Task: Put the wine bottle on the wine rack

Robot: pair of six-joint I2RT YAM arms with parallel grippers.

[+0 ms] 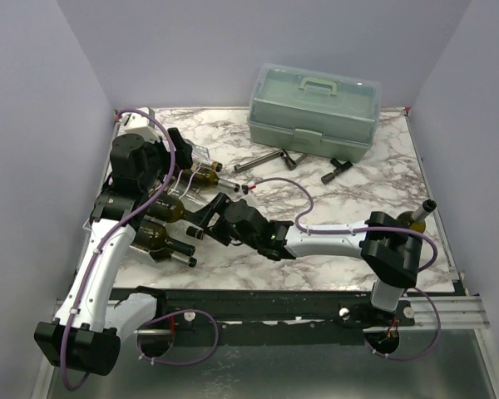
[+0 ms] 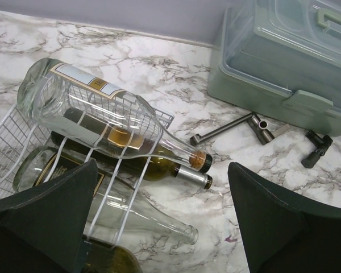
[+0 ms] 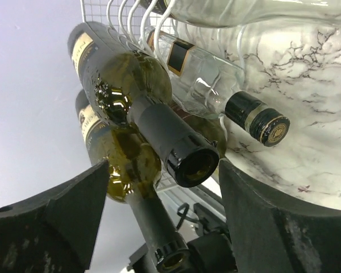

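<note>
The white wire wine rack [image 1: 198, 155] lies at the table's left and holds several wine bottles on their sides. My left gripper [image 1: 180, 166] hovers open above it. In the left wrist view its gripper [image 2: 162, 170] is over a corked clear bottle [image 2: 102, 111], a dark foil-capped bottle [image 2: 159, 168] and an empty clear bottle [image 2: 142, 210]. My right gripper [image 1: 206, 223] is open at the rack's near end. In the right wrist view its gripper [image 3: 163, 165] has its fingers on either side of a dark bottle's neck [image 3: 165, 133], not touching it. Another bottle [image 1: 416, 218] stands upright at the right.
A pale green plastic toolbox [image 1: 314, 108] stands at the back. Small metal tools [image 1: 270, 160] and a black fitting [image 1: 337, 170] lie in front of it. Purple cables loop off both arms. Grey walls close in the table on three sides.
</note>
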